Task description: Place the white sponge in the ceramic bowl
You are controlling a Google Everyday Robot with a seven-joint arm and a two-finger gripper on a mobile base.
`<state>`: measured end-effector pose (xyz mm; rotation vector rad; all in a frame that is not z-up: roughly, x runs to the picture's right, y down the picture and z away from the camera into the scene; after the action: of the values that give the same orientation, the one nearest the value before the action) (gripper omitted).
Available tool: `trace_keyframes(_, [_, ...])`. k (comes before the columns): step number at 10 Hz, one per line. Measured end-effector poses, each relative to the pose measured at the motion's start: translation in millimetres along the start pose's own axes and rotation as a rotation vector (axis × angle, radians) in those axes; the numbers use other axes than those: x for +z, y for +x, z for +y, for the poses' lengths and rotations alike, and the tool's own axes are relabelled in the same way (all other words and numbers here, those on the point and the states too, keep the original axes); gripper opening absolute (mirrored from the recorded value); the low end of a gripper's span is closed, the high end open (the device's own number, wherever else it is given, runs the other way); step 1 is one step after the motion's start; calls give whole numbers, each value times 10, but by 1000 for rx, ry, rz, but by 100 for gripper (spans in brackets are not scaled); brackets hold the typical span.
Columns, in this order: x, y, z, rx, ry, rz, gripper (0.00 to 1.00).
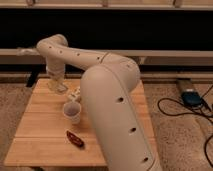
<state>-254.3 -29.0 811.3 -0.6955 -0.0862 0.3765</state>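
Observation:
My gripper [56,86] hangs at the end of the white arm [107,95] over the far left part of the wooden table [37,130]. The arm's thick links fill the middle of the view and hide the orange-red ceramic bowl. I do not see the white sponge; it is either hidden or at the gripper, and I cannot tell which. A white cup [72,111] stands in front of the gripper. A longer whitish object with dark marks [76,93] lies between the cup and the arm.
A small dark red object [75,139] lies near the table's front edge. A blue device [190,98] and black cables [180,107] lie on the floor to the right. A dark wall with a ledge runs behind the table.

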Motion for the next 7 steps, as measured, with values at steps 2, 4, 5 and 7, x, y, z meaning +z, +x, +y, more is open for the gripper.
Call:
trace_keyframes(2, [-132, 295, -229, 57, 22, -19, 0])
trace_keyframes(4, [-217, 607, -353, 120, 34, -30, 0])
trace_keyframes(5, [-255, 755, -401, 152, 38, -35, 0])
trace_keyframes(7, [-321, 1088, -503, 222, 48, -39, 0])
